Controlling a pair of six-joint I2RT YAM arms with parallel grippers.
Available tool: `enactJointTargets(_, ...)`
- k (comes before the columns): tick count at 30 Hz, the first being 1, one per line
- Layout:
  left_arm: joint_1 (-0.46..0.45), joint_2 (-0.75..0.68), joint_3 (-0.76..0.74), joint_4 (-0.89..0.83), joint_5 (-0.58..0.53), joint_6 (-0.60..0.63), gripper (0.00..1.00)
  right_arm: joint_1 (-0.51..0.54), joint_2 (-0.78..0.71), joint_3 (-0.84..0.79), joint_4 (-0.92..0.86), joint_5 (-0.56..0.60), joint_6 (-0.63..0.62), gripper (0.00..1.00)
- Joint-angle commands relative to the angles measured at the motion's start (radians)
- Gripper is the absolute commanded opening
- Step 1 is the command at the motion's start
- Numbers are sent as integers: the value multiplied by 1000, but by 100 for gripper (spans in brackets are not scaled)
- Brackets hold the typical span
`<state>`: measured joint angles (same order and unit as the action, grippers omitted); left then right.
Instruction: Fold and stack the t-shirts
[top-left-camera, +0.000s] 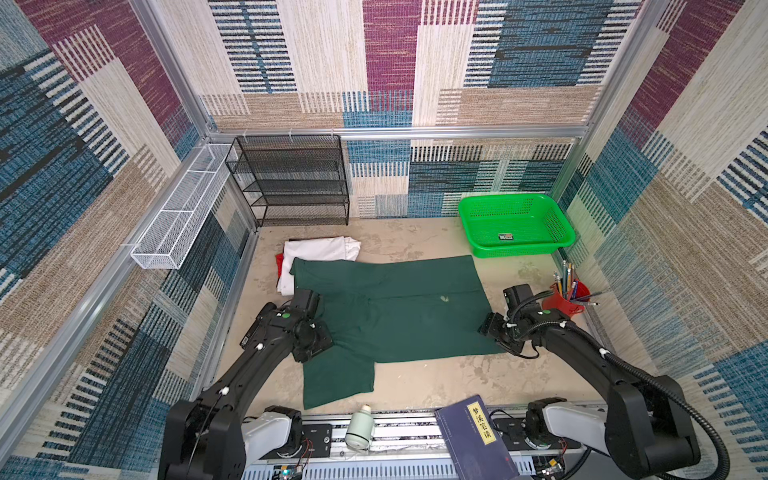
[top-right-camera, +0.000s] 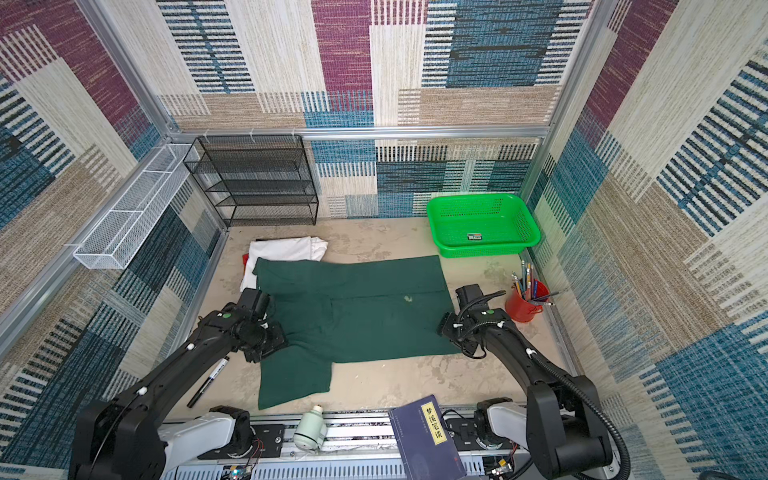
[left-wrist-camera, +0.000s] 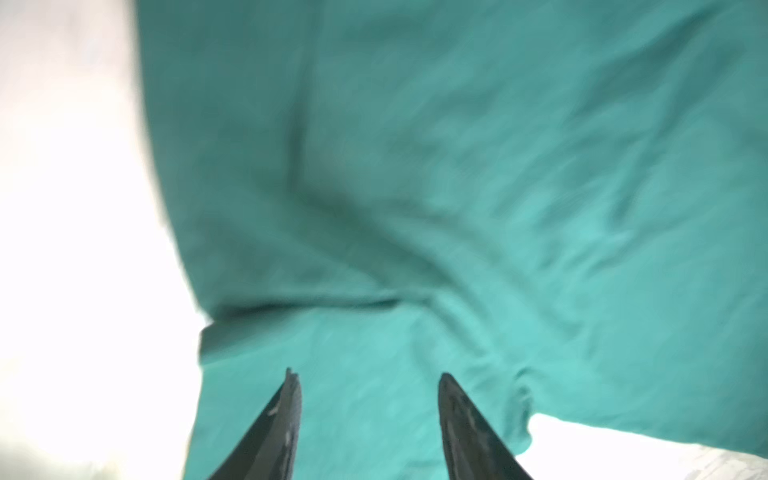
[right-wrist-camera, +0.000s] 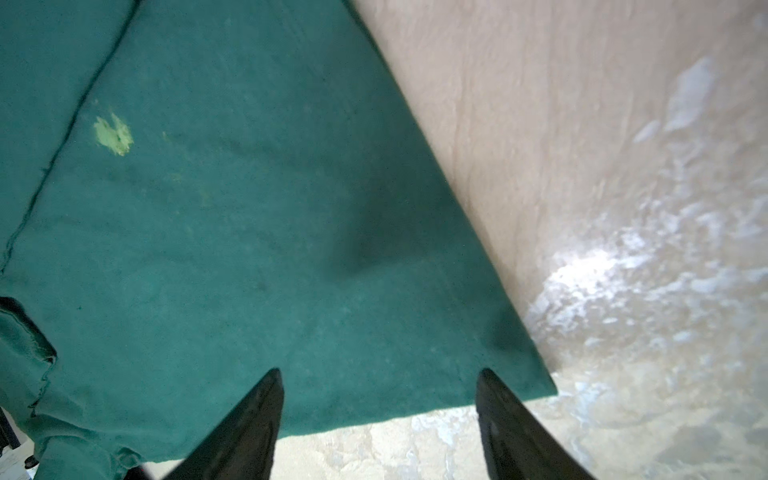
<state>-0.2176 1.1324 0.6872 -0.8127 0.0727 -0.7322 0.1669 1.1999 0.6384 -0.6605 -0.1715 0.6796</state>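
A large dark green t-shirt (top-left-camera: 395, 316) (top-right-camera: 357, 316) lies spread on the table, one sleeve (top-left-camera: 336, 382) pointing toward the front edge. At the back left a folded white t-shirt (top-left-camera: 320, 249) (top-right-camera: 284, 249) rests on a red one (top-left-camera: 279, 262), and the green shirt's far corner overlaps them. My left gripper (left-wrist-camera: 370, 376) hovers open over the green cloth (left-wrist-camera: 457, 187) at the shirt's left side (top-left-camera: 309, 345); that wrist view is blurred. At the shirt's near right corner (right-wrist-camera: 536, 382), my right gripper (right-wrist-camera: 380, 374) (top-left-camera: 494, 332) stands open, with nothing between its fingers.
A bright green plastic basket (top-left-camera: 515, 226) stands at the back right, and a red cup of pencils (top-left-camera: 567, 299) is close to the right arm. A black mesh rack (top-left-camera: 291, 183) and a white wire tray (top-left-camera: 178, 212) stand at the back left. A blue book (top-left-camera: 473, 436), small bottle (top-left-camera: 360, 426) and marker (top-right-camera: 208, 380) lie near the front.
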Motion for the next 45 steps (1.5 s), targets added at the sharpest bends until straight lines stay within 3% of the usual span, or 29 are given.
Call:
enactJointTargets(1, -34, -38, -58, -96, -49, -121, 56, 0, -5, 6, -16, 25, 16, 74)
enactJointTargets(8, -146, -28, -119, -146, 17, -227, 56, 0, -21, 6, -16, 13, 13, 75)
enactJointTargets(14, -262, -40, -137, -221, -12, -329, 55, 0, -8, 19, -18, 15, -8, 75)
enactJointTargets(19, -278, -81, -268, -75, -10, -438, 57, -1, 13, 66, -61, 52, -49, 76)
enactJointTargets(24, -281, -17, -300, 11, -17, -451, 57, -3, 27, 59, -58, 40, -50, 76)
enactJointTargets(25, -282, -6, -299, 16, -17, -448, 55, -3, 28, 57, -54, 34, -46, 76)
enactJointTargets(29, -288, -12, -303, 18, -17, -449, 31, -4, 28, 53, -47, 23, -31, 76)
enactJointTargets(32, -289, -43, -271, -29, -27, -439, 21, -7, 14, 42, -42, 24, -14, 76)
enactJointTargets(37, -289, -92, -155, -198, -86, -384, 14, -10, -30, 0, -44, 44, 48, 75)
enactJointTargets(42, -289, -125, -72, -292, -88, -361, 8, -10, -76, -11, -169, 117, 85, 71)
enactJointTargets(45, -289, -153, -35, -327, -96, -348, 4, -11, -104, -38, -173, 138, 93, 61)
